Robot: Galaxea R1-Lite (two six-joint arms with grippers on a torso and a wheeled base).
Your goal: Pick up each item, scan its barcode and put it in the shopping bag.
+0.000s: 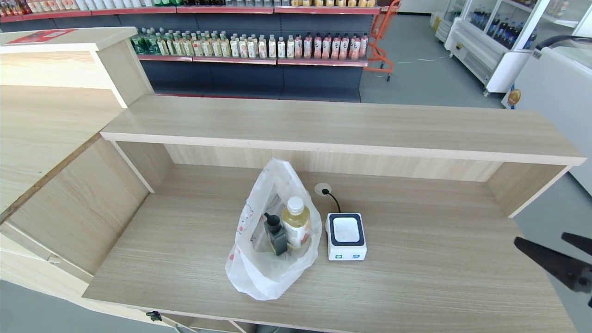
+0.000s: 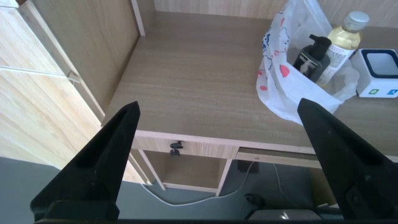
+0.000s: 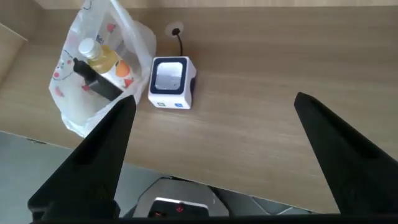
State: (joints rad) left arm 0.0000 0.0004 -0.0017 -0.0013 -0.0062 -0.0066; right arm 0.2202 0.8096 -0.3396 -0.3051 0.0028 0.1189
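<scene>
The thin white shopping bag [image 1: 252, 273] sits near the middle of the wooden worktop [image 1: 439, 259], with its mouth slumped open toward the robot. Two things stand in it: a bottle of pale yellow liquid [image 1: 296, 224] with a white cap and, just to the left of it, a dark pump bottle [image 1: 276, 236]. They look to be touching. The white barcode scanner [image 1: 346, 236] stands just beside the bag on the robot's right, and its cable [image 1: 334, 200] runs back to a hole in the worktop. The right tool [image 1: 539, 237] hangs off the worktop's right front corner, well apart from the bag, with its fingers spread wide and nothing between them. The left tool [image 2: 217, 106] is likewise wide and bare, out past the front left edge. With both visible bottles bagged, the task looks at or near its end, so the main risk is upsetting what is already done. The bag has no stiffness and its mouth gapes. A finger coming in low could catch the film, drag it, and tip the pump bottle out or knock the taller bottle over. A sweep from the right could shove the scanner into the bag or pull on its cable. Either tool could also strike the worktop's front edge if it comes in from below that edge.
</scene>
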